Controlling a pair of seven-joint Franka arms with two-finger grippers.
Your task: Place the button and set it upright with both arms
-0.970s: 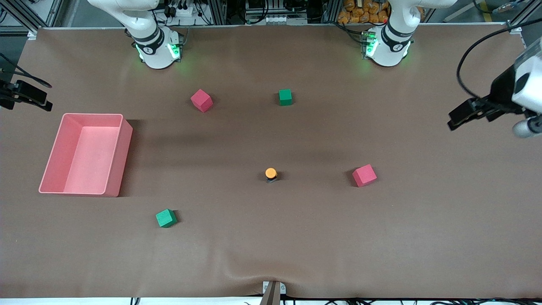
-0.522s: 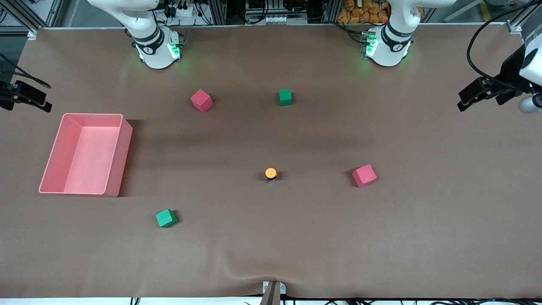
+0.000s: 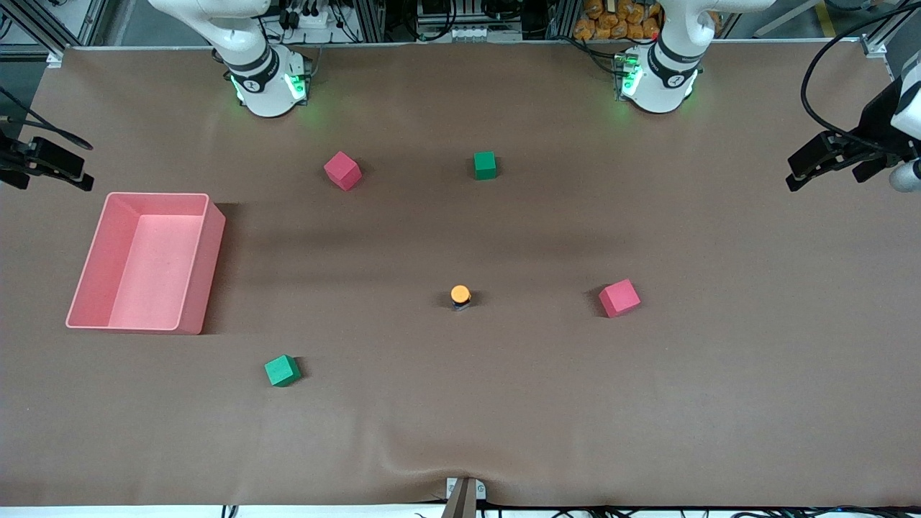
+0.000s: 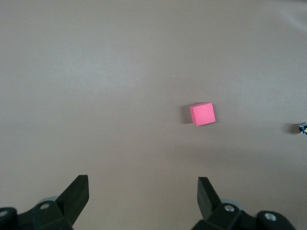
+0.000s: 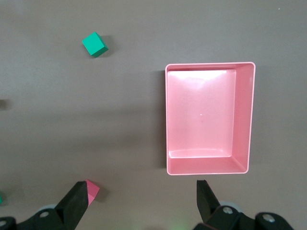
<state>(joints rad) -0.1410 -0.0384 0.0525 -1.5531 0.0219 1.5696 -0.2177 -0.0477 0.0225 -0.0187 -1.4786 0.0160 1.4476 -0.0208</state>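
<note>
The button [image 3: 460, 295] stands on the brown mat near the table's middle, its orange cap up. A sliver of its body shows at the edge of the left wrist view [image 4: 303, 128]. My left gripper [image 3: 827, 162] is open and empty in the air over the table's edge at the left arm's end, well away from the button; its own view [image 4: 142, 184] shows bare mat between its fingers. My right gripper [image 3: 50, 164] is open and empty over the table's edge at the right arm's end [image 5: 141, 187].
A pink bin [image 3: 205, 266] sits toward the right arm's end [image 5: 244, 120]. Two pink cubes [image 3: 342, 170] [image 3: 619, 298] and two green cubes [image 3: 485, 165] [image 3: 282, 370] lie scattered around the button. The pink cube nearest the button shows in the left wrist view [image 4: 202, 114].
My left gripper has drawn back toward the left arm's end of the table, away from the button. The right gripper has barely shifted. The button and cubes have not moved.
</note>
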